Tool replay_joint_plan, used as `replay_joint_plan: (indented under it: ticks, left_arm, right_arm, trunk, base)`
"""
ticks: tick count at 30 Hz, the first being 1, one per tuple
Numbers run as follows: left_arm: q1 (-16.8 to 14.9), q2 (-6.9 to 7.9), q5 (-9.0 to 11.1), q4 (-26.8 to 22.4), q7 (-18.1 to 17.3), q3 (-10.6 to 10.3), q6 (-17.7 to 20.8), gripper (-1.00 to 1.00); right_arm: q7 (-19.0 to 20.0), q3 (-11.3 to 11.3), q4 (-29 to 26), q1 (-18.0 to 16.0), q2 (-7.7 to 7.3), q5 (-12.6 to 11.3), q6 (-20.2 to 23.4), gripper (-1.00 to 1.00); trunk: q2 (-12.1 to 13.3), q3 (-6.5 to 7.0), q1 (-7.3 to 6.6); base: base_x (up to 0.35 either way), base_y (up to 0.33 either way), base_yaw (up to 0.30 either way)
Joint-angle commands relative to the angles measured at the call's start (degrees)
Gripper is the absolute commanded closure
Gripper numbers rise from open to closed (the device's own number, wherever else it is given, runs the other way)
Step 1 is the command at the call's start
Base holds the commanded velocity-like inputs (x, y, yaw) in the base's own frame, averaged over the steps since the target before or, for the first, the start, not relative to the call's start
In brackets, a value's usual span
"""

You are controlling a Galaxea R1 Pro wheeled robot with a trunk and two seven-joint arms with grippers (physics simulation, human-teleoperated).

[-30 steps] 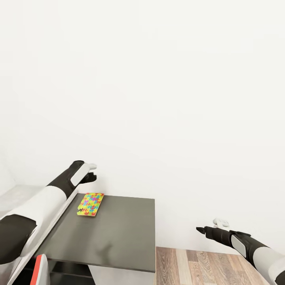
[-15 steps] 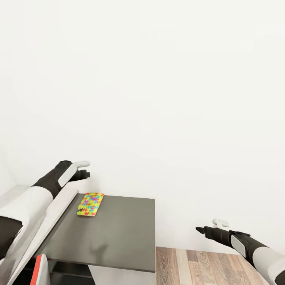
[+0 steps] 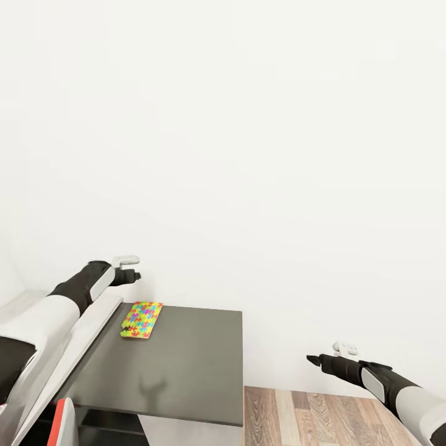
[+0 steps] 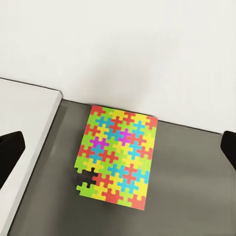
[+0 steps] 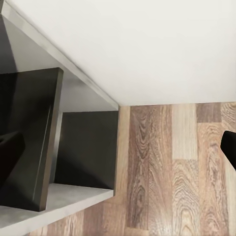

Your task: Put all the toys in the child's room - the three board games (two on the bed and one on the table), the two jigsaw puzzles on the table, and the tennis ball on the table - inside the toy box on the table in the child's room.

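Note:
One jigsaw puzzle (image 3: 142,319) lies flat at the back left corner of the table's dark grey cabinet top (image 3: 179,365), close to the wall. In the left wrist view the puzzle (image 4: 118,157) is a rectangle of yellow, red, blue and green pieces with a notch at one corner. My left gripper (image 3: 132,276) hovers above and slightly left of it, open, its fingertips (image 4: 10,152) wide apart on either side and nothing held. My right gripper (image 3: 313,358) hangs open over the wood floor, right of the cabinet.
The pale grey desk top (image 3: 93,325) adjoins the cabinet on the left. A red-and-white object (image 3: 62,421) shows at the lower left edge. The white wall stands just behind the cabinet. An open shelf recess (image 5: 83,147) and plank floor (image 5: 172,162) lie under the right gripper.
My left arm has drawn back to the left, so its gripper now sits a little further left above the puzzle. The puzzle and the right arm have not moved.

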Motion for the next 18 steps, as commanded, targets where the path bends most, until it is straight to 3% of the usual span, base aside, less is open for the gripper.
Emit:
replay_joint_plan:
  ticks: [1, 18]
  left_arm:
    - [-0.1, 0.11, 0.5, 0.1, 0.1, -0.5, -0.2, -1.00]
    - [-0.1, 0.22, 0.0, 0.4, -0.4, -0.6, -3.2, -1.00]
  right_arm:
    - [0.1, 0.3, -0.1, 0.0, -0.04, -0.6, 0.4, -1.00]
    - [0.2, 0.3, -0.1, 0.0, -0.13, -0.6, 0.7, -1.00]
  trunk:
    - [-0.1, -0.14, 0.04]
    - [-0.1, -0.80, 0.04]
  base:
    - [0.000, 0.000, 0.000]
    - [0.000, 0.000, 0.000]
